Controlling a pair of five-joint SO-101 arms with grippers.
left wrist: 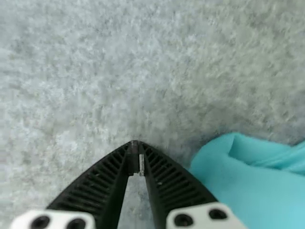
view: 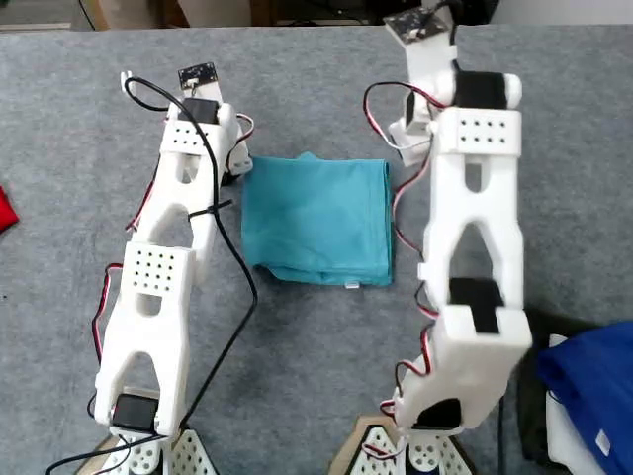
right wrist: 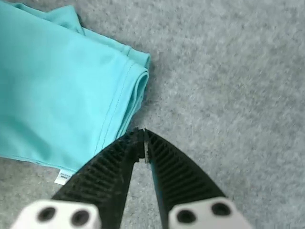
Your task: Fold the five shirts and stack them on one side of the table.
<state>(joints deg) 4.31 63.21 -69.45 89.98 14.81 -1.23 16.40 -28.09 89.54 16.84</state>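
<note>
Teal fabric shirt, folded to a rectangle (view: 316, 223): lies flat at the middle of the desk, between the two arms, well apart from either side edge.
Look of the shirt: smooth upper face; layers doubled along the right edge, seen in the right wrist view (right wrist: 62, 81); the near edge is slightly rumpled, and the far edge has a small bump.
White sewn-in label (view: 351, 285): pokes out at the shirt's near right corner.
Grey felt-like desk (view: 297, 396): carries the shirt and both arm bases.
Left end effector (left wrist: 136, 149): black ribbed fingers pressed together on nothing, low over the desk just beside the shirt's far left corner.
Right end effector (right wrist: 143, 138): fingers pressed together, empty, just beside the shirt's right edge toward the far corner.
Deep blue cloth: at the near right edge, folded, on top of a white and a dark cloth; probably another shirt.
Red cloth sliver (view: 4, 210): at the left edge; too little shows to identify.
Progress, as judged: the teal shirt looks folded but not yet moved to a side. A stack has already been started at the near right.
</note>
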